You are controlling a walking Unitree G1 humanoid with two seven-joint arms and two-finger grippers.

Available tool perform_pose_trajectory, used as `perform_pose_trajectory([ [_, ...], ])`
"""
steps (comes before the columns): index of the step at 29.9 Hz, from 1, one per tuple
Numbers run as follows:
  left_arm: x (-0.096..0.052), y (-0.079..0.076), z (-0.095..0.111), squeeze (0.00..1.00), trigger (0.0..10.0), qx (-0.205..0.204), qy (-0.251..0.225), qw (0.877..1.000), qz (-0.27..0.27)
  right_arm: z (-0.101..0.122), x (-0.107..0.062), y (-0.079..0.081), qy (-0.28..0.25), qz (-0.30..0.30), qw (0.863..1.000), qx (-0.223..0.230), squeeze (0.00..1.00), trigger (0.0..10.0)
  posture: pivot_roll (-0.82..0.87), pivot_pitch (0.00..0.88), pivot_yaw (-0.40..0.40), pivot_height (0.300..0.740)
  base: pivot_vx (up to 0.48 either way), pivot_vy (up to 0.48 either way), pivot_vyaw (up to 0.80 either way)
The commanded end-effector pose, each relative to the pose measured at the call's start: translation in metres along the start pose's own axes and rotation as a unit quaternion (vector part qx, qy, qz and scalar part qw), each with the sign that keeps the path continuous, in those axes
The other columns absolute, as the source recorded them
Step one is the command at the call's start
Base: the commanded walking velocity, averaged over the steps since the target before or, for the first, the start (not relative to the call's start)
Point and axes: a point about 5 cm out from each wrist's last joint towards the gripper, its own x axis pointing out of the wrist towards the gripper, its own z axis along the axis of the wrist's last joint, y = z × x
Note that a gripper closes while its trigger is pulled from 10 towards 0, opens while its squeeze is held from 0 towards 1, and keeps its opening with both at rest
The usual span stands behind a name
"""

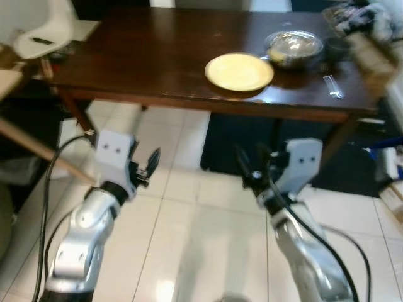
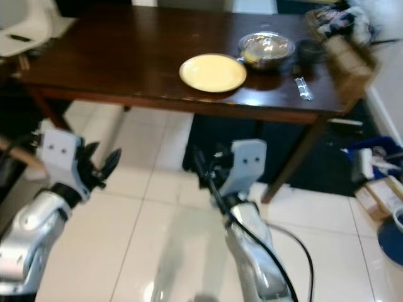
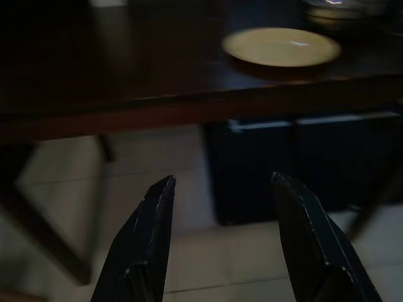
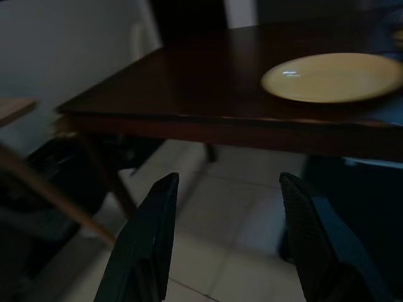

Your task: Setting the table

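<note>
A yellow plate point(image 1: 239, 71) lies near the front edge of the dark wooden table point(image 1: 145, 56). Behind it to the right stands a shiny metal bowl point(image 1: 293, 47). A fork point(image 1: 332, 86) rests on the table's right end. My left gripper point(image 3: 220, 185) hangs open over the tiled floor, short of the table, with nothing between its fingers. My right gripper point(image 4: 227, 182) is also open and empty, below the table's edge and pointing toward the plate point(image 4: 334, 77).
A white chair point(image 1: 47, 31) stands at the table's left end. Cluttered items point(image 1: 359, 25) sit at the back right of the table. A dark box point(image 1: 252, 145) sits under the table. Boxes and a blue bin point(image 2: 390, 233) are on the floor at the right.
</note>
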Motion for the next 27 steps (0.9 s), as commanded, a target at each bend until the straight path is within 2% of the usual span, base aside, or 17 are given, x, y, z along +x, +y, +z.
perform_pose_trajectory([
  [1,-0.0055,0.0056,-0.0081,0.00,10.0,0.002,0.017,1.000,0.014,-0.0033,-0.0006,0.0062,0.004,0.010,1.000,0.005,0.00,10.0,-0.11,0.010,0.053,0.740,0.000,0.000,0.76],
  [12,-0.0058,0.0052,-0.0087,0.00,10.0,0.003,0.018,1.000,0.012,-0.0054,-0.0017,0.0131,0.009,0.041,0.999,0.004,0.00,10.0,-0.11,0.011,0.053,0.740,0.000,0.000,0.76],
  [21,-0.0049,0.0065,-0.0100,0.00,10.0,0.012,0.024,0.999,0.019,-0.0045,-0.0012,0.0117,0.006,0.037,0.999,0.006,0.00,10.0,-0.11,0.014,0.055,0.740,0.000,0.000,0.76],
  [27,-0.0044,0.0076,-0.0106,0.00,10.0,0.013,0.022,0.999,0.024,-0.0045,-0.0012,0.0105,0.005,0.033,0.999,0.008,0.00,10.0,-0.11,0.015,0.057,0.740,0.449,0.000,0.76],
])
